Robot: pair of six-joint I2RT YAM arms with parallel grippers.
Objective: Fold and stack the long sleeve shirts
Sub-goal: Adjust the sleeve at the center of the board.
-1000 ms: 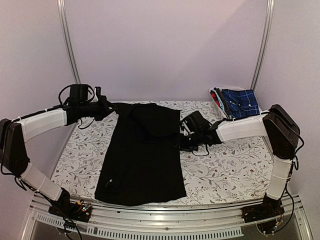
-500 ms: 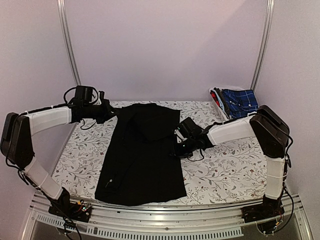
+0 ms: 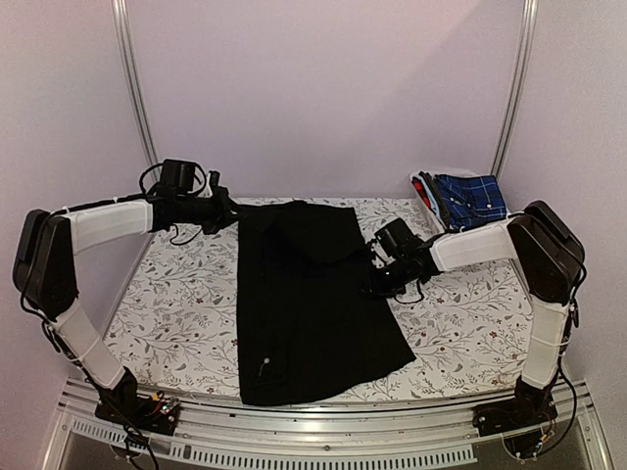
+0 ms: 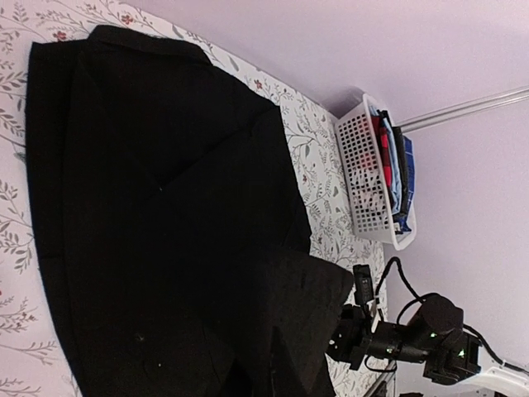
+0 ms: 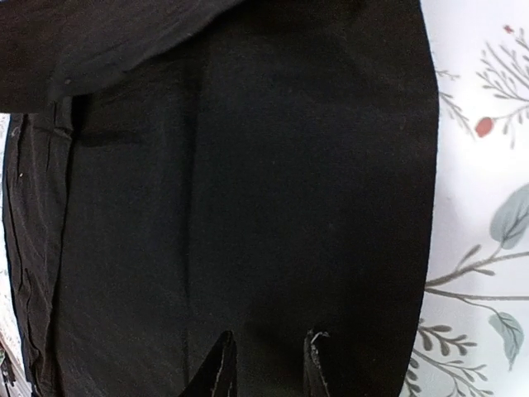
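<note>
As I read it from here, black shirt [image 3: 304, 294]: lying lengthwise across the middle of the desk [image 3: 460, 323].
Left fingers [image 3: 227, 208]: clenched on its far left corner.
Right fingers [image 5: 220, 370]: slightly parted, over its right edge.

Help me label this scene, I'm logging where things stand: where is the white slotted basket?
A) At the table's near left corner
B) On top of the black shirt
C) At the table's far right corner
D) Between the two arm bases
C: the white basket, holding a blue plaid garment, stands at the far right corner of the table, apart from the black shirt.
</note>
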